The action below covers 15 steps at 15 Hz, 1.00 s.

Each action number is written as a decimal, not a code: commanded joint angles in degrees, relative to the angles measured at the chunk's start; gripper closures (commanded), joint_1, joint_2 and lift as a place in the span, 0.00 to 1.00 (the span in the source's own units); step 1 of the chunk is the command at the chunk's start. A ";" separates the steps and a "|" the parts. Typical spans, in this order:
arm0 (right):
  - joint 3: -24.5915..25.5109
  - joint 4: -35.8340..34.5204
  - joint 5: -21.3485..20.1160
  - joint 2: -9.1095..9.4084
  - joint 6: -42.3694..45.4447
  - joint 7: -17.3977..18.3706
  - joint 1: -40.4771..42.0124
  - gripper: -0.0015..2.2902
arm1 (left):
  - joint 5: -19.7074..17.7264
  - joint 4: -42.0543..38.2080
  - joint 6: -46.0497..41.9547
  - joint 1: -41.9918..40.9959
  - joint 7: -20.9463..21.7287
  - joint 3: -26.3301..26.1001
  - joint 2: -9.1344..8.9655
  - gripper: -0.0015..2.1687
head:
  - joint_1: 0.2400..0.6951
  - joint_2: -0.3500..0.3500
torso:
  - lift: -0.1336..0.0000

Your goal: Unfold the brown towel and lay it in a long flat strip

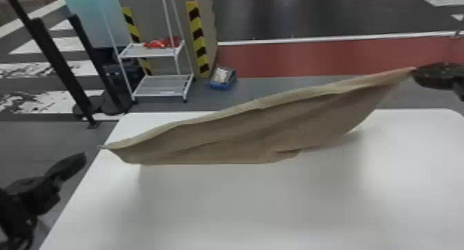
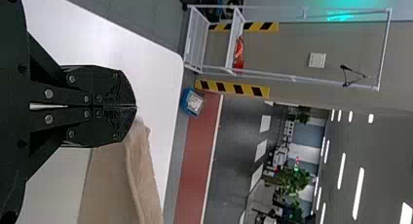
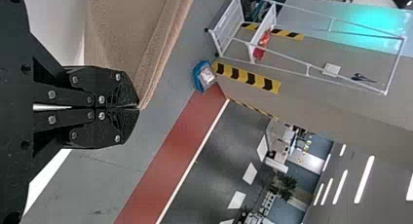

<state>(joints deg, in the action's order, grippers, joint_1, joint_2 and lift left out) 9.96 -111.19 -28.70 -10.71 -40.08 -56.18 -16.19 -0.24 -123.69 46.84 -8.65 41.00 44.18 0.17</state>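
The right gripper [image 3: 138, 107] has its jaws pinching the brown towel [image 1: 241, 135]; with the left gripper's [image 2: 136, 106] jaws closed beside a seemingly unheld corner, lowering could crumple it.

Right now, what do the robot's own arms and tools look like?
The left tool and right tool match: black, each with two broad, flat fingers with curved outer edges and small silvery screws. The left arm is black too, with chunky sections.

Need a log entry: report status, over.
Right pincer shut on brown towel. Left pincer shut near opposite end, hold unclear. Towel stretched lengthwise over white table. No obstruction seen.
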 commanded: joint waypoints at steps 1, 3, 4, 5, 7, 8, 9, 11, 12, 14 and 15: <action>3.75 -1.75 1.28 -0.89 7.95 -2.09 7.93 0.80 | -7.31 -2.70 -3.11 -8.22 0.04 1.87 -0.32 0.99 | 0.88 0.78 | 0.13; 8.05 -4.29 1.11 -0.89 14.10 -4.38 17.25 0.80 | -7.40 -1.03 -11.20 -11.65 0.83 -2.35 -0.32 0.99 | 1.00 0.79 | 0.13; 9.28 -5.26 0.40 -0.89 17.09 -4.73 21.73 0.80 | -7.40 0.38 -15.77 -13.85 0.57 -5.25 -0.32 0.99 | 1.00 0.77 | 0.13; 10.43 -5.96 0.32 -0.72 19.02 -5.43 25.25 0.80 | -7.31 1.70 -18.93 -15.08 0.74 -7.18 -0.32 0.99 | 1.00 0.74 | 0.13; 12.27 -6.14 -0.04 -0.63 22.36 -6.05 29.20 0.80 | -6.35 2.40 -21.04 -16.92 1.62 -9.38 -0.32 0.99 | 1.00 0.69 | 0.13; 13.15 -6.05 -1.27 -0.63 23.07 -6.14 30.43 0.80 | -5.03 2.49 -21.92 -17.28 2.06 -10.70 -0.32 0.90 | 1.00 0.64 | 0.13; 13.86 -5.88 -1.88 -0.63 24.12 -6.05 31.40 0.77 | -4.24 2.67 -23.15 -17.36 2.33 -11.58 -0.32 0.69 | 1.00 0.61 | 0.13; 14.91 -5.96 -1.88 -0.37 24.12 -5.17 32.80 0.29 | -1.16 2.14 -25.61 -17.72 4.26 -13.69 -0.32 0.07 | 1.00 0.56 | 0.13; 15.26 -6.14 -1.97 -0.19 24.12 -5.17 33.16 0.02 | 0.86 0.91 -26.14 -18.24 4.35 -14.92 -0.32 0.02 | 1.00 0.51 | 0.13; 16.23 -7.02 -2.06 0.25 24.12 -5.52 33.68 0.00 | 4.11 -0.15 -29.83 -19.30 6.63 -16.94 -0.32 0.07 | 1.00 0.47 | 0.13; 16.58 -7.72 -2.67 0.25 24.12 -6.31 34.21 0.01 | 5.08 -0.23 -30.01 -19.30 8.04 -17.38 -0.32 0.08 | 1.00 0.45 | 0.13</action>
<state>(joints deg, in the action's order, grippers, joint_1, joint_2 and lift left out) 25.93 -118.03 -30.79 -10.55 -15.96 -61.94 17.33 2.93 -123.51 18.32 -27.63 47.95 27.88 0.18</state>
